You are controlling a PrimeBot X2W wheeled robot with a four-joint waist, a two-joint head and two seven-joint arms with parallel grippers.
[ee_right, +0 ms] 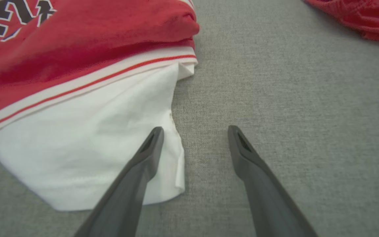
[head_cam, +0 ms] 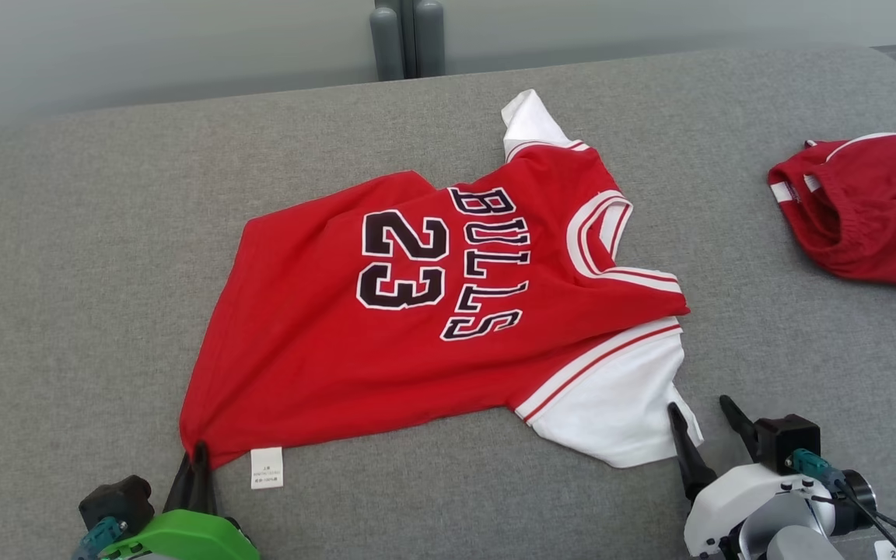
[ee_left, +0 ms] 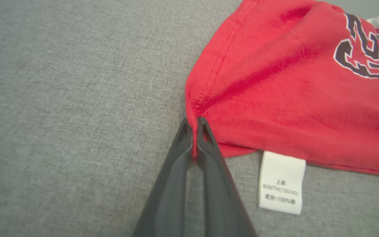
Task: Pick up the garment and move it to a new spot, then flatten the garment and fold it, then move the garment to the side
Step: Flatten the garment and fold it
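Jersey (head_cam: 432, 311) spread mid-frame on grey cushion (head_cam: 67, 272). Left gripper (head_cam: 193, 451) clenched on hem corner, lower left, likely for tensioning. Right gripper (head_cam: 698, 403) released, straddling sleeve (head_cam: 619, 404) edge, lower right, apparently poised to pinch.

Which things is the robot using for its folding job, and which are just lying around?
Part of the job:
- red jersey, number 23
- left gripper, shut on the jersey's bottom corner
- right gripper, open at the edge of the white sleeve

Just lying about:
- second red garment, crumpled at the right
- grey posts at the back
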